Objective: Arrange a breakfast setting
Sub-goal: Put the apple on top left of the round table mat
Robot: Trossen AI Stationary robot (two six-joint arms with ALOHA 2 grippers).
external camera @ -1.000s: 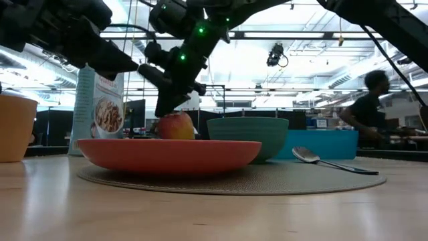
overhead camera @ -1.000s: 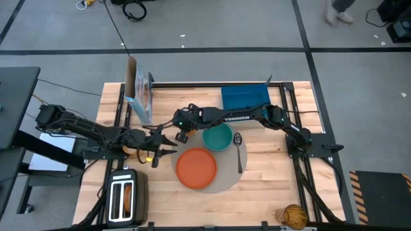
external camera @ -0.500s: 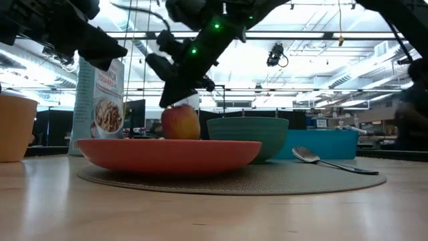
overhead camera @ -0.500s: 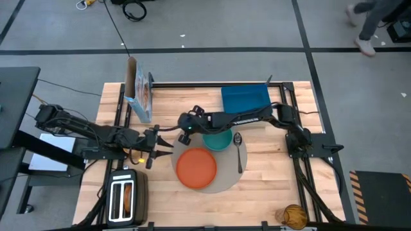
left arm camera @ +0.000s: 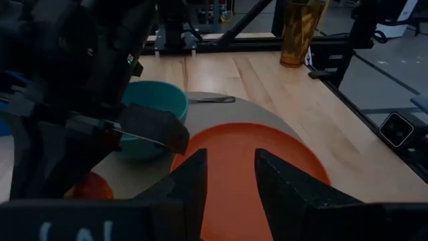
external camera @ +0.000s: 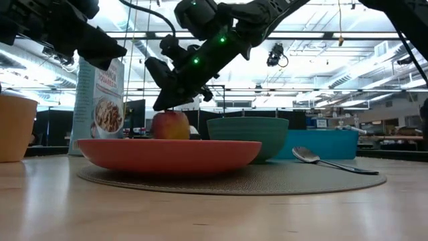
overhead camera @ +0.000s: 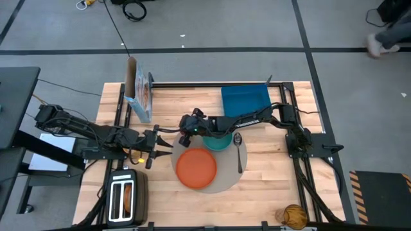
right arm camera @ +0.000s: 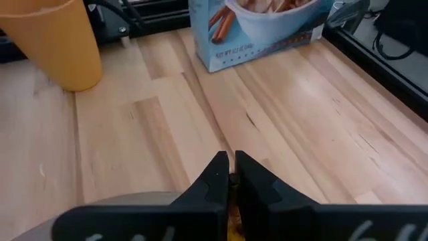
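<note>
The red apple [external camera: 170,125] stands behind the orange plate [overhead camera: 196,168], off the plate's far left rim; it also shows in the left wrist view [left arm camera: 90,189]. My right gripper [external camera: 168,104] is right above it, shut on its stem. The plate lies on the round mat [overhead camera: 226,183], with the teal bowl [overhead camera: 220,142] and the metal spoon [overhead camera: 239,151] behind it. The orange cup [external camera: 13,127] stands to the left. A toast slice [overhead camera: 127,197] sits in the toaster. My left gripper [overhead camera: 160,142] is open and empty, left of the plate. My right gripper pinches the apple's stem [right arm camera: 232,179] between its two fingertips, slanting down from above and from the table's right. The apple hangs upright just under the fingers. The plate's rim hides its bottom, so I cannot tell whether it rests on anything.
A cereal box [overhead camera: 140,96] stands upright at the far left and a blue tray [overhead camera: 245,97] lies at the far right. A black toaster [overhead camera: 125,199] is at the near left corner. An amber tumbler [overhead camera: 294,215] stands at the near right.
My right gripper has lifted the apple a little and set it lower again, slightly toward the table's left, staying shut. My left gripper has drawn back toward the table's left edge, away from the apple.
</note>
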